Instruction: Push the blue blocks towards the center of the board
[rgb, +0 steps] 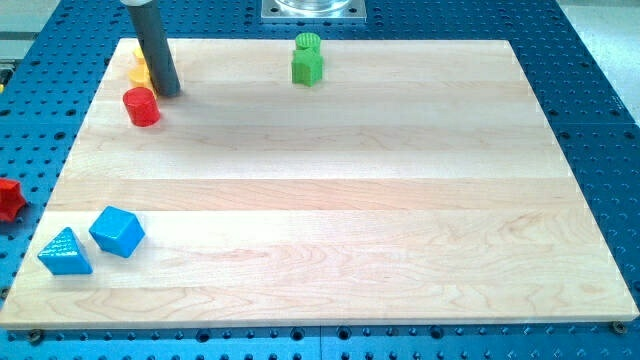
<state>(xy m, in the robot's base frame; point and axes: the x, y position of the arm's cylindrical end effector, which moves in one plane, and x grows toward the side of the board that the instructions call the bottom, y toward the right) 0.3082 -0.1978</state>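
A blue cube (117, 231) and a blue triangular block (65, 252) sit close together near the board's bottom-left corner. My tip (168, 93) is at the top left of the board, far above the blue blocks. It stands just right of a red cylinder (142, 106) and in front of a yellow block (139, 70), which the rod partly hides.
A green block (308, 60) stands near the board's top edge, middle. A red star-shaped block (8, 198) lies off the board at the view's left edge. The wooden board (330, 180) lies on a blue perforated table. A metal mount (313, 9) sits at the top.
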